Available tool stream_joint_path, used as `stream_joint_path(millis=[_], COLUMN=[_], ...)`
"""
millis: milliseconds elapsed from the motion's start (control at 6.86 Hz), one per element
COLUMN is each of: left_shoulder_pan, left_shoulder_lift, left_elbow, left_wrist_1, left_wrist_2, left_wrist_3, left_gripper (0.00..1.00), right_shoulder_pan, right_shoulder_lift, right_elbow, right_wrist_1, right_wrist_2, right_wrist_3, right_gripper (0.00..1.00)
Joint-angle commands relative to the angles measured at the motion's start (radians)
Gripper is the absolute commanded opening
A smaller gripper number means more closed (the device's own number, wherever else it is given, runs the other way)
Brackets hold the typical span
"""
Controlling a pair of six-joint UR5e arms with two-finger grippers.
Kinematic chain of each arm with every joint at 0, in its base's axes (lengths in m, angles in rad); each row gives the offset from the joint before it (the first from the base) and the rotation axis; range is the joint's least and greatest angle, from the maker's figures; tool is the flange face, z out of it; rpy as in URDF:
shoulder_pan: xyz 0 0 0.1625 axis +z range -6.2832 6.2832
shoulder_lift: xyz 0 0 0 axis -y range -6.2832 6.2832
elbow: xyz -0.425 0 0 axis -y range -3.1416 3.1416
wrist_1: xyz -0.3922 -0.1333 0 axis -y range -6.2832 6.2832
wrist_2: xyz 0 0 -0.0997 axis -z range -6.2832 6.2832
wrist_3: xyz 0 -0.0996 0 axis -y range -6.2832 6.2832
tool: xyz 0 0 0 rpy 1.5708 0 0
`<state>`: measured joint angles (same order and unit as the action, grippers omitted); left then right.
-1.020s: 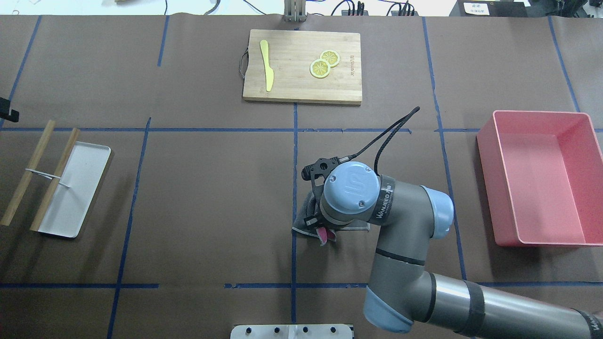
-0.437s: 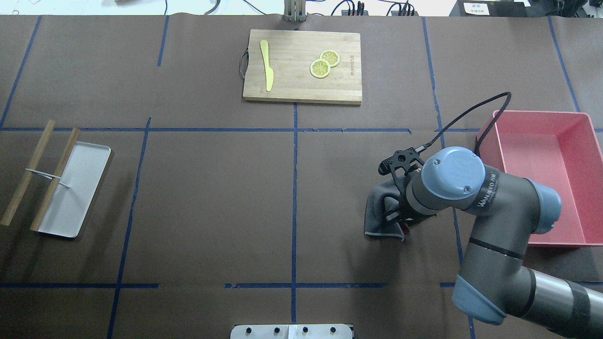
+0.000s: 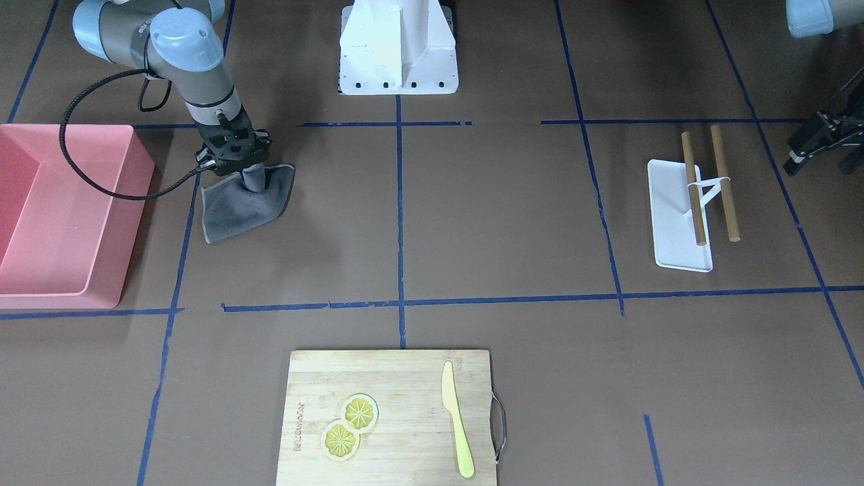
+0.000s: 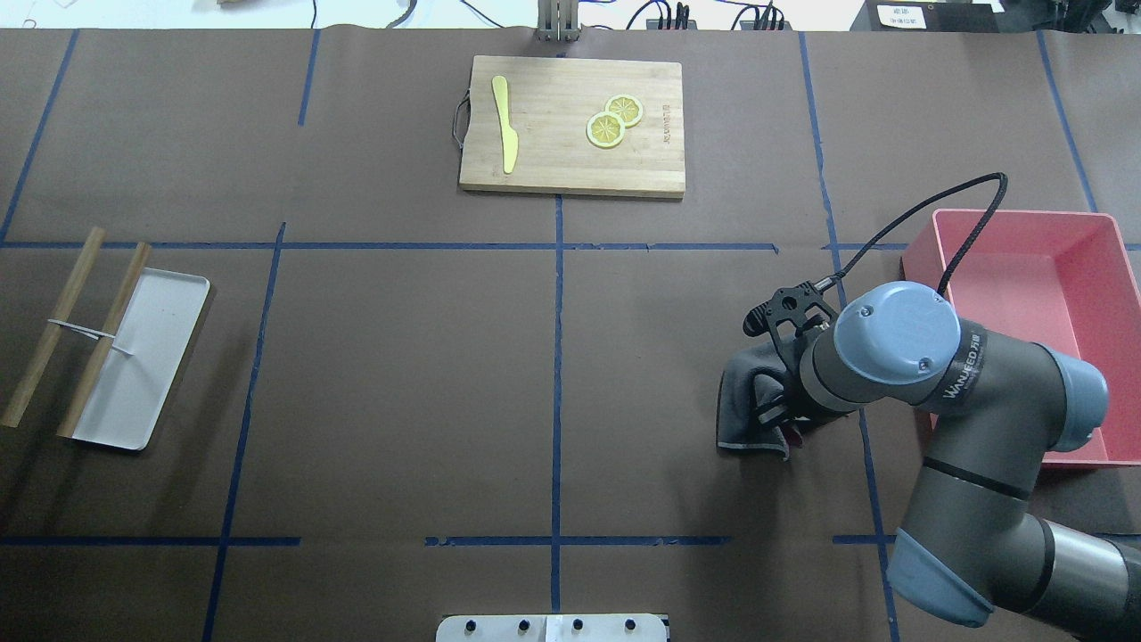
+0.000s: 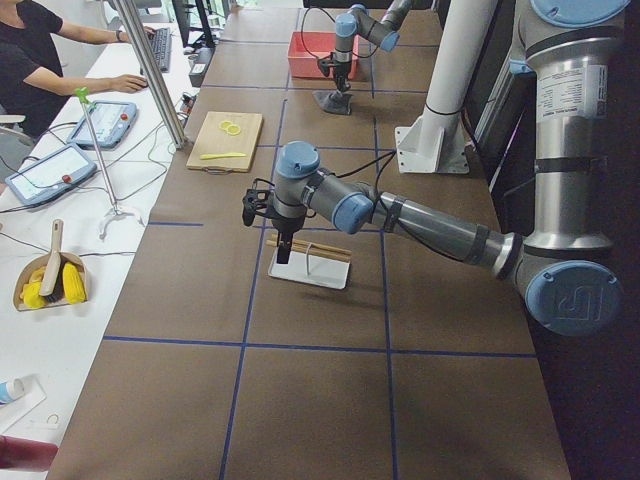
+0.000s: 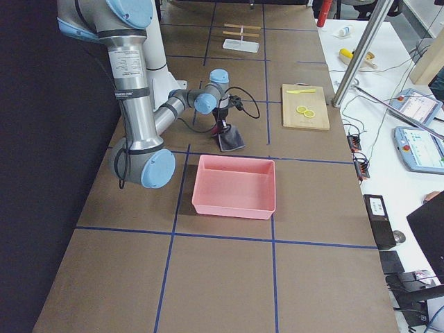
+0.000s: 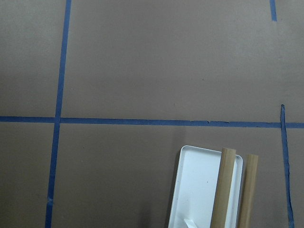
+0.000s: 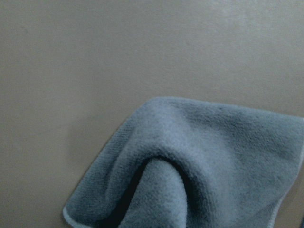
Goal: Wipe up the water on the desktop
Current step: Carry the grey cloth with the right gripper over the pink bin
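Spanning table, brown desktop (image 3: 506, 223) with blue tape grid. Right gripper (image 3: 248, 172) points down, pinching grey cloth (image 3: 236, 209) beside pink bin (image 3: 135, 216); left gripper (image 5: 283, 252) near white tray (image 5: 312, 272), closure unclear.

Both arms — right arm (image 4: 980, 392), left arm (image 5: 440, 228) — are grey tubes with pale-blue joint caps (image 4: 896, 332) bearing small screws. White lettering (image 4: 961, 367) marks the wrist; a black cable (image 4: 997, 176) runs to the black right gripper (image 3: 251, 174).

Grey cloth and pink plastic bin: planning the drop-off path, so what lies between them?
Exterior front-facing view: only bare brown desktop and one blue tape line separate the grey cloth from the pink plastic bin; the arm's black cable loops over that gap.
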<state>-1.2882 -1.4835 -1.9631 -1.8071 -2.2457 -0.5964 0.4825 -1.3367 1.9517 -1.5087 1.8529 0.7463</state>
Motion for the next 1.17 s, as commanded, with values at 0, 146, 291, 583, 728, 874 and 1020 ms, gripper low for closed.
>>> stream_joint_path(millis=[0, 146, 291, 583, 728, 874, 1020], left_shoulder_pan=[-0.008, -0.008, -0.008, -0.008, -0.008, -0.008, -0.008], left_shoulder_lift=[0.015, 0.015, 0.015, 0.015, 0.015, 0.015, 0.015], left_elbow=[-0.006, -0.007, -0.007, -0.005, -0.006, -0.007, -0.007], left_wrist_1=[0.000, 0.000, 0.000, 0.000, 0.000, 0.000, 0.000], left_wrist_2=[-0.002, -0.002, -0.003, -0.002, -0.002, -0.002, -0.003], left_wrist_3=[0.001, 0.001, 0.000, 0.001, 0.000, 0.000, 0.000], left_gripper=[1.00, 1.00, 1.00, 1.00, 1.00, 1.00, 1.00], right_shoulder_pan=[-0.070, -0.088, -0.100, -0.038, 0.044, 0.151, 0.230], right_shoulder_lift=[0.176, 0.250, 0.307, 0.301, 0.241, 0.178, 0.100], right_elbow=[-0.107, -0.147, -0.186, -0.122, -0.012, 0.106, 0.186], right_wrist_1=[-0.004, -0.004, -0.002, -0.008, -0.065, -0.155, -0.203], right_wrist_2=[-0.003, -0.003, -0.006, 0.014, 0.066, 0.138, 0.194], right_wrist_3=[0.159, 0.215, 0.267, 0.266, 0.256, 0.227, 0.129], right_gripper=[0.00, 0.00, 0.00, 0.00, 0.00, 0.00, 0.00])
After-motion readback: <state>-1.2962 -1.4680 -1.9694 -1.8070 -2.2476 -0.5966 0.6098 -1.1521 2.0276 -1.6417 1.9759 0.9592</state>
